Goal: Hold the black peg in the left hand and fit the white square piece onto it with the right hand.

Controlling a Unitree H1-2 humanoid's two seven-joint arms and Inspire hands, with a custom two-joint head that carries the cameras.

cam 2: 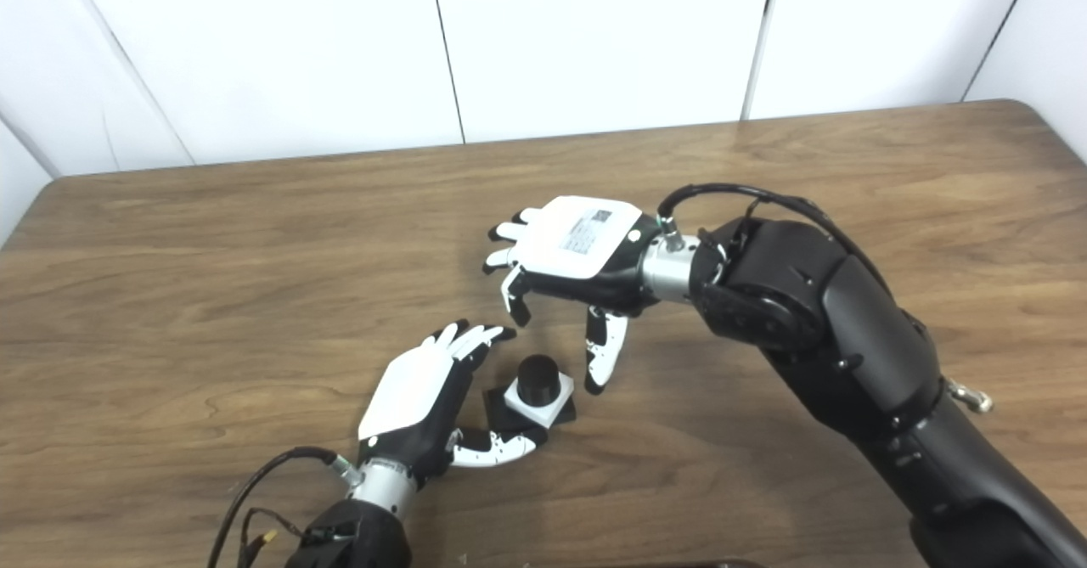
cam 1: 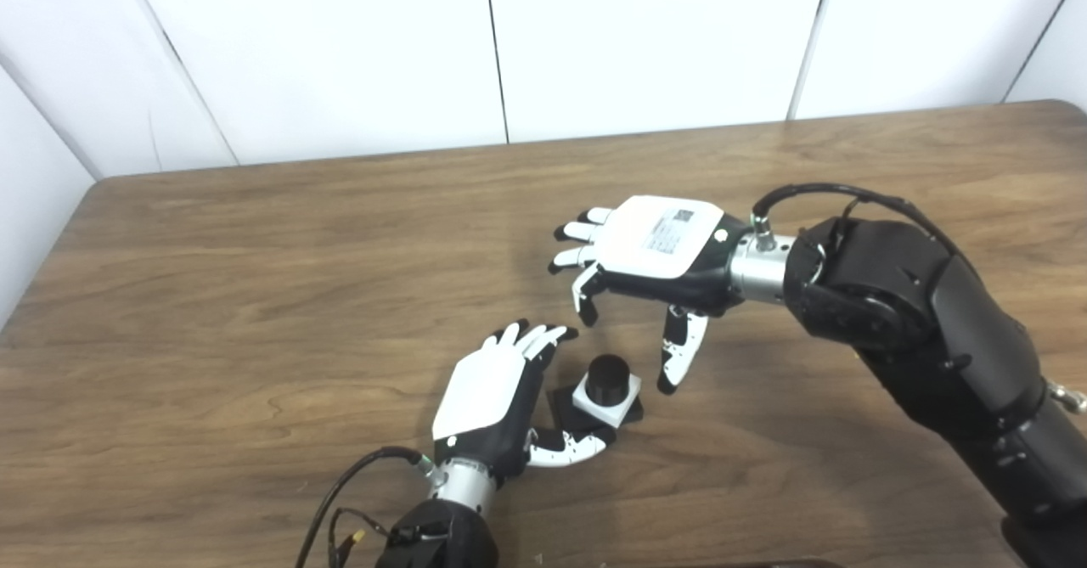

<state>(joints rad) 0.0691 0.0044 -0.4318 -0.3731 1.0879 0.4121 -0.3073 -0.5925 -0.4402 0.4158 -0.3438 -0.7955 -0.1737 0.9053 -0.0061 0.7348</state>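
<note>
The black peg (cam 1: pixel 608 379) stands upright on the table on its flat black base, and the white square piece (cam 1: pixel 606 400) sits around it, down on that base. My left hand (cam 1: pixel 495 398) lies just left of the assembly, fingers spread and thumb reaching under its near side; it grips nothing. My right hand (cam 1: pixel 647 255) hovers above and behind the peg, palm down, fingers apart and empty, its thumb hanging close to the right of the peg.
The brown wooden table (cam 1: pixel 255 296) stretches wide on every side. White wall panels (cam 1: pixel 509 42) rise behind its far edge. My black right forearm (cam 1: pixel 934 339) crosses the right part of the table.
</note>
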